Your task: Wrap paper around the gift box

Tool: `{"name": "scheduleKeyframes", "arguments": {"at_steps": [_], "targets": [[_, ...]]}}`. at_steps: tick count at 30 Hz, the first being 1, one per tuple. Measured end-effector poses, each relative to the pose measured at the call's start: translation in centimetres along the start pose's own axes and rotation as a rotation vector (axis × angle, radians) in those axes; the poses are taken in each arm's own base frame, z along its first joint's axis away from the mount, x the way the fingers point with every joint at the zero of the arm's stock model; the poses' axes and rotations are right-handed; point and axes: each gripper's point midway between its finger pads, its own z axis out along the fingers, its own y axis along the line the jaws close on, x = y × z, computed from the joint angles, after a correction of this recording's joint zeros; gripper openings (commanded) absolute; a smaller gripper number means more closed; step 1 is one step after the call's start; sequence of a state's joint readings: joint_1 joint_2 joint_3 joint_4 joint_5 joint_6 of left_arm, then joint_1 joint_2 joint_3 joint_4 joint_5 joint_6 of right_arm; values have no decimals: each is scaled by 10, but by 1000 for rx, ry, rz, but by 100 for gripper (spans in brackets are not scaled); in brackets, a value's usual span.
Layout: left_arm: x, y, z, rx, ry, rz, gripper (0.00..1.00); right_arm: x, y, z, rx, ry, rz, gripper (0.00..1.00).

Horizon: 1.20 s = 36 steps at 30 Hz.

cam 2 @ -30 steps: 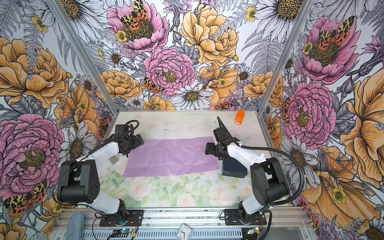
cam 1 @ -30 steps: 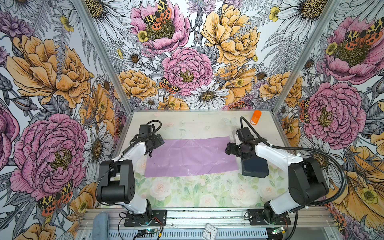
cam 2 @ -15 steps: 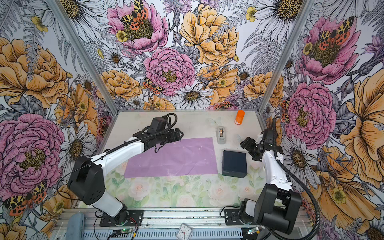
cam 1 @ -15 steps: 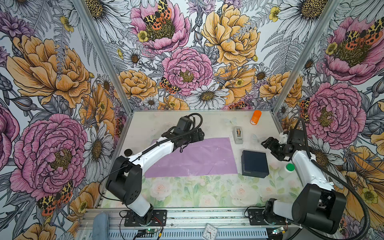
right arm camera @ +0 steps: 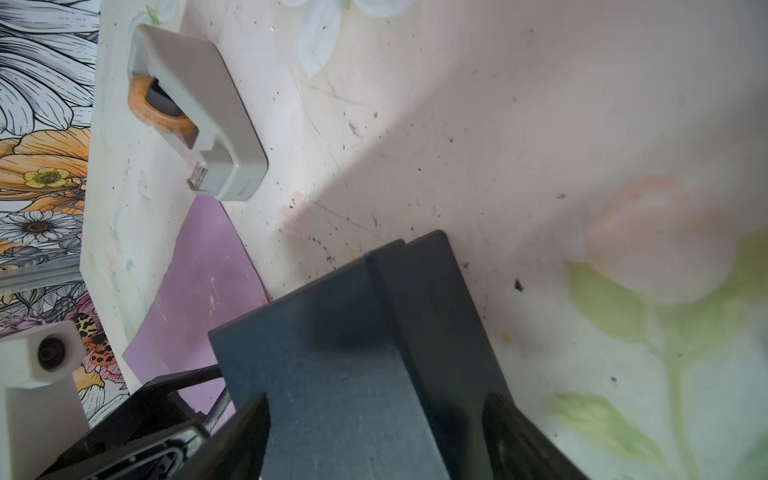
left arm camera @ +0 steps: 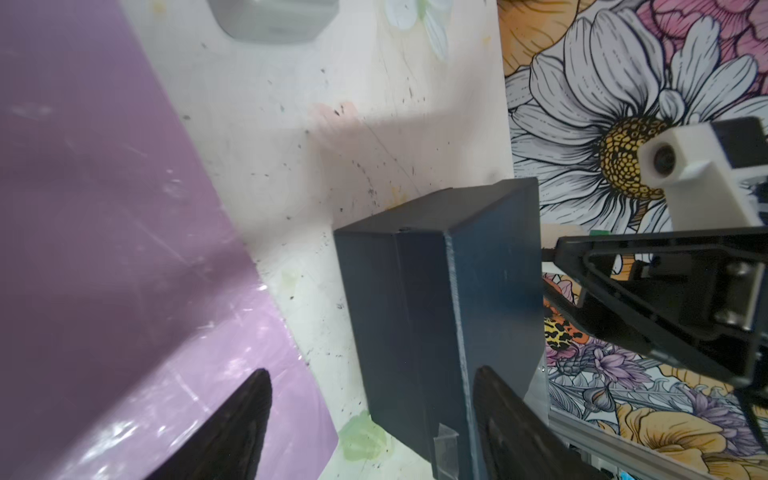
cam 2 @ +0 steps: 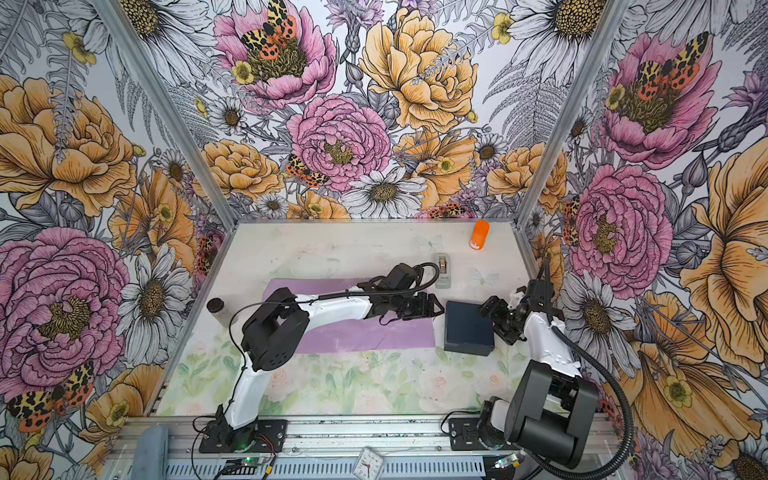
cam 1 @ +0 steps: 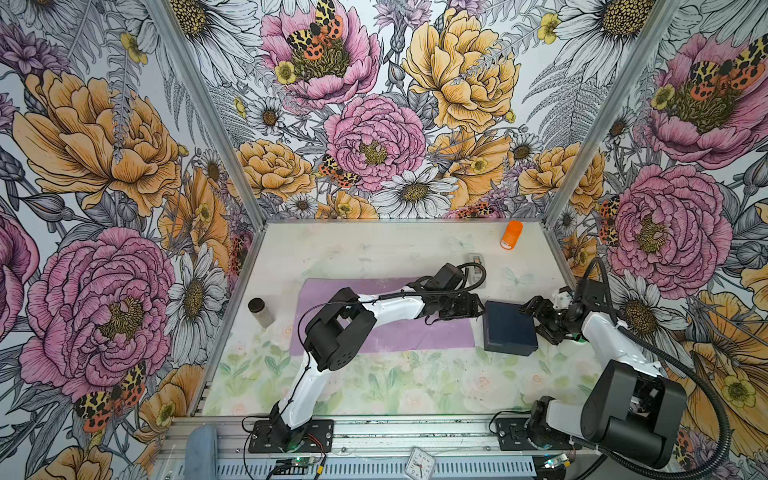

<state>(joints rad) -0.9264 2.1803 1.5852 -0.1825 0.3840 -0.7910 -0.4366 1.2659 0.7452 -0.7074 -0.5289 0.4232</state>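
Observation:
The dark navy gift box (cam 1: 509,328) (cam 2: 468,328) rests on the table just right of the lilac paper (cam 1: 415,338) (cam 2: 374,336), which lies flat. My left arm stretches over the paper, and its gripper (cam 1: 478,309) (left arm camera: 370,374) is open at the box's left edge. One of its fingers (left arm camera: 245,424) hangs over the paper (left arm camera: 104,208); its partner is over the box (left arm camera: 415,291). My right gripper (cam 1: 536,322) (right arm camera: 376,399) is open at the box's right edge, its fingers either side of a corner of the box (right arm camera: 332,353).
A grey tape dispenser (cam 1: 476,262) (right arm camera: 195,112) lies behind the box. An orange bottle (cam 1: 511,235) lies near the back right corner. A dark-capped jar (cam 1: 259,311) stands by the left wall. Flowered walls close in three sides.
My left arm has swept right across the paper to the box's left edge, its jaws narrowing somewhat. My right gripper moved right to the box's right edge.

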Motion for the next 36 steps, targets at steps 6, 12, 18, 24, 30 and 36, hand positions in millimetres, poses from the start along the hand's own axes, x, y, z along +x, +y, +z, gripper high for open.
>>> {"name": "scheduleKeyframes", "arguments": {"at_steps": [6,12,18,24,30,36], "targets": [[3,-24,8,56,19,21,72,10,-6,5,4,25,16,76],[6,-22,21,59,38,11,64,14,-8,9,-6,33,25,71],[3,-24,35,64,47,13,54,9,-6,9,-17,15,18,60],[2,-25,34,52,48,13,48,6,-4,10,-27,2,8,53],[-1,-26,33,38,45,10,48,5,0,8,-34,-12,-10,48],[-7,-25,30,21,32,7,48,8,9,4,-34,-30,-44,47]]}}
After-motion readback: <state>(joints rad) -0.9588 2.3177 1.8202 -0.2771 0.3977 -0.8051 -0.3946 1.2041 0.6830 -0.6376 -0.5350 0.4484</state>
